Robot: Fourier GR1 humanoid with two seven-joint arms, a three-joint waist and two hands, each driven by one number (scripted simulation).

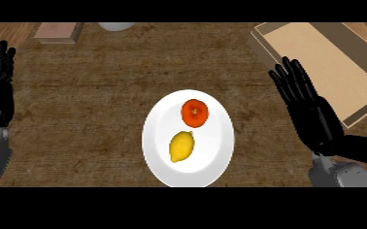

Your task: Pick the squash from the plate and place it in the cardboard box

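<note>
Squash [195, 112]: the round orange-red item, lying on the upper half of the white plate [159, 148], near the middle of the counter. Nothing is touching it.

Right hand [309, 111]: at the right side of the view, fingers straight and spread, pointing up and slightly left. Released, holding nothing. Its fingertips overlap the left edge of the cardboard box [315, 43]; the palm and wrist overlap the box's lower left corner as seen from above. The grey forearm enters from the lower right corner. The hand is well apart from the plate, with bare counter between them.

Left hand [6, 85]: at the far left edge of the view, only partly in frame, fingers straight and pointing up. Released, holding nothing, resting there.

Plate contents: below the squash, in the lower half of the plate, a yellow lemon [181, 146], long axis running slightly tilted from upright. The squash and lemon are near each other but apart.

Box: upper right of the counter, open on top, pale interior, set at an angle and running off the right edge.

Far edge of the wooden counter [93, 87]: a small brownish block [56, 32] at upper left, and to its right a pale rounded object [116, 26], cut off by the top edge, identity unclear.
</note>
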